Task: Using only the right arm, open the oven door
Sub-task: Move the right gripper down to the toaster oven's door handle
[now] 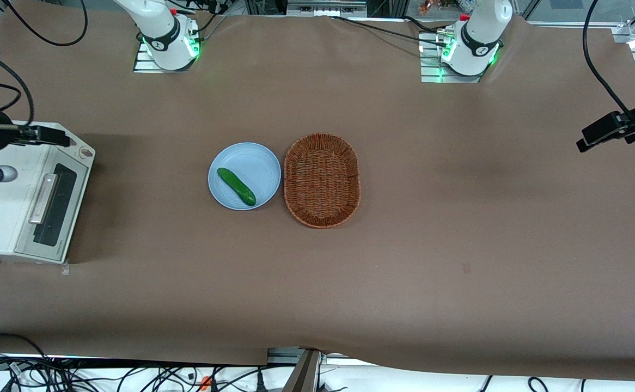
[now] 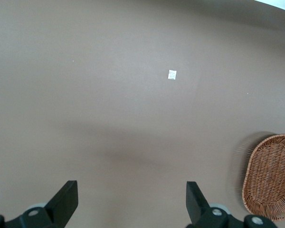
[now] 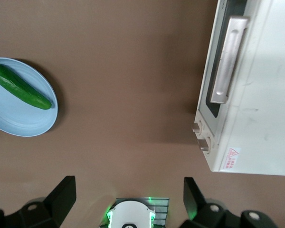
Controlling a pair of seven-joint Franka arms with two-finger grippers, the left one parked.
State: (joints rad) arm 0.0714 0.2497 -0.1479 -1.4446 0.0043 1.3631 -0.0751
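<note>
Door shut, handle untouched, oven at working arm's end of table. Gripper fingers spread wide, high above oven, holding nothing. Cucumber on plate, basket beside. Everything left: descend, grip, pull.

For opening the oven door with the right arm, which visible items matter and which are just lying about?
Job: oven door, shut, with its bar handle; right gripper, open, high above the table beside the oven.

Lying about: blue plate holding a cucumber; wicker basket beside it.
</note>
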